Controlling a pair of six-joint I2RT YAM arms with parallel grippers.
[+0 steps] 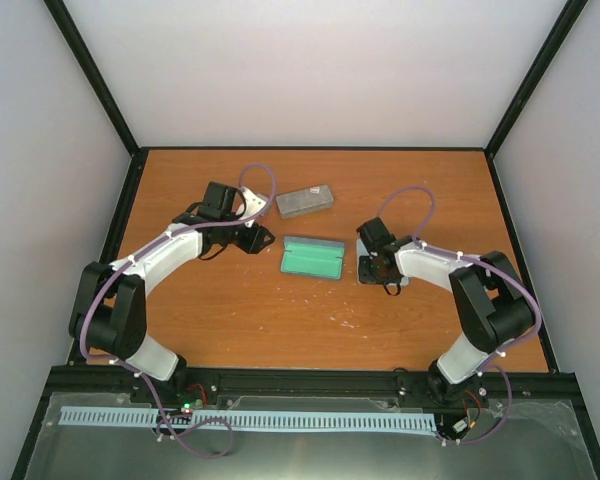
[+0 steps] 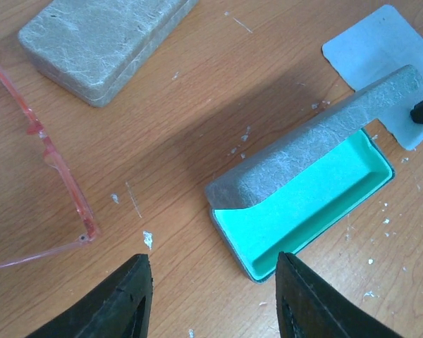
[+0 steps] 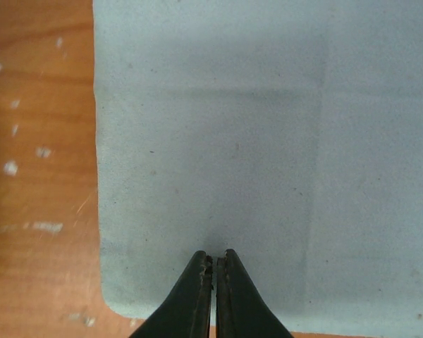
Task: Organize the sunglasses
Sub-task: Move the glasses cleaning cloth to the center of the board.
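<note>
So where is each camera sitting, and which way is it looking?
Top: above and behind the robot, looking down on the table; the left arm and right arm show, bases nearest.
Left wrist: on the left arm, looking down at the open case, sunglasses and closed case; its open left gripper shows.
Right wrist: close above a pale blue cloth; its shut right gripper shows.
Shared: top and left wrist both see the two cases.
</note>
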